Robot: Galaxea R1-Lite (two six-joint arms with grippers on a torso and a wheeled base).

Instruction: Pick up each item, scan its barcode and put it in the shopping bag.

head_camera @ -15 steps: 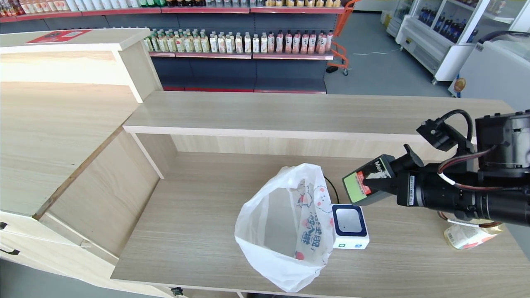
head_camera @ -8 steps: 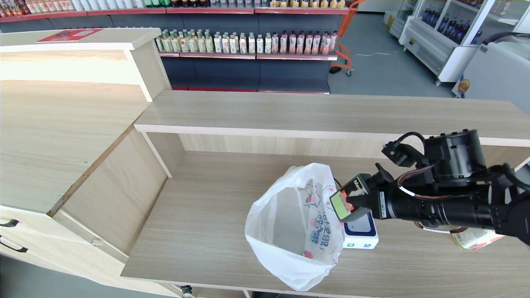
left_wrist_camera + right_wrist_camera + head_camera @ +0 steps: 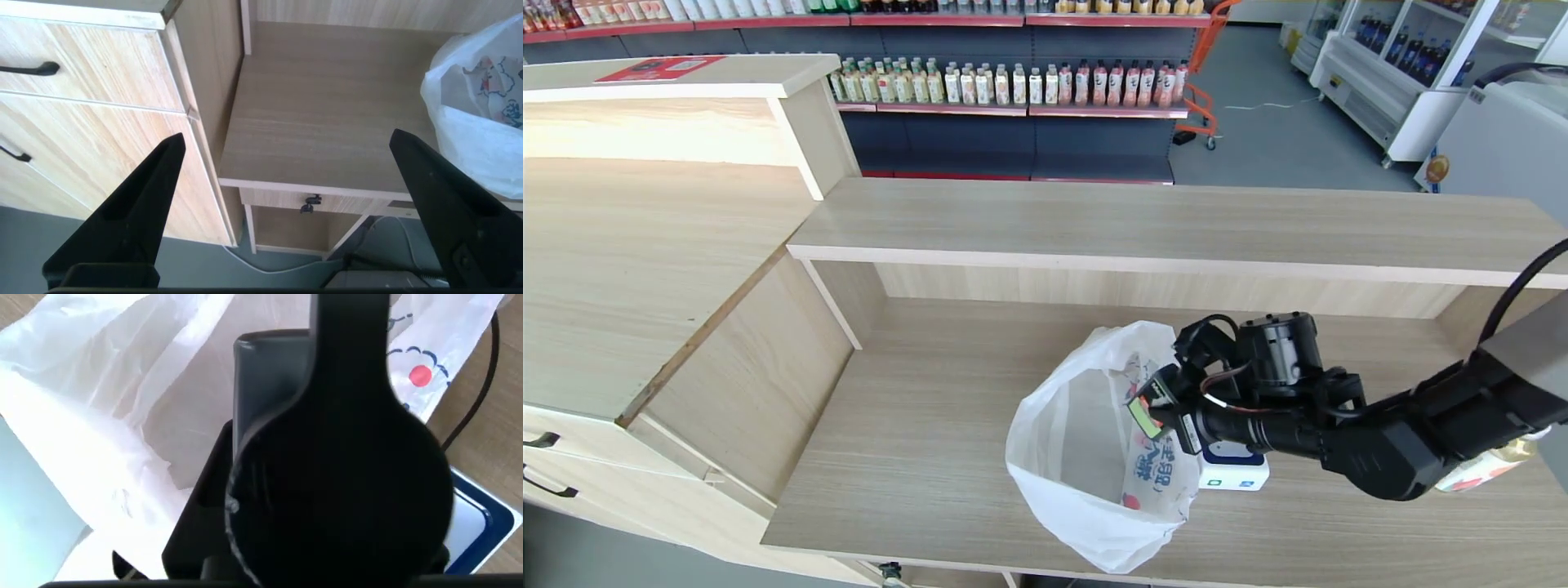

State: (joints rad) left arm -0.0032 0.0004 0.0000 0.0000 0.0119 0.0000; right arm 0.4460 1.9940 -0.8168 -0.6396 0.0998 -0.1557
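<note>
**While Poised at the Bag's Rim, the Right Gripper Clamped a Small Box**

Where the shopping bag (image 3: 1086, 531) stood open on the table (image 3: 915, 465), the right gripper (image 3: 1158, 402) hung at the rim on the robot's right, clenched on a small box (image 3: 1145, 416). The box was a flat-sided carton with dark panels and a green end face marked with red. It was tilted, with that end turned toward the bag's mouth. In the right wrist view its dark body jutted out past the gripper, above the crinkled film of the bag.

The bag was thin, translucent white plastic, creased and slumped, and printed with red and blue cartoon shapes. Just beside it, under the right arm, sat the scanner (image 3: 1235, 474), a squarish white block with a dark blue frame around its window. A thin black cable (image 3: 482, 384) trailed behind it. The table was pale wood-grain laminate. A gold-lidded jar lay at the far right, half hidden by the arm.

The left gripper (image 3: 286, 137) was released, its dark tapered fingers (image 3: 122, 220) spread wide. It hung high by the table's front edge, near drawers (image 3: 82, 90) with black handles.
</note>
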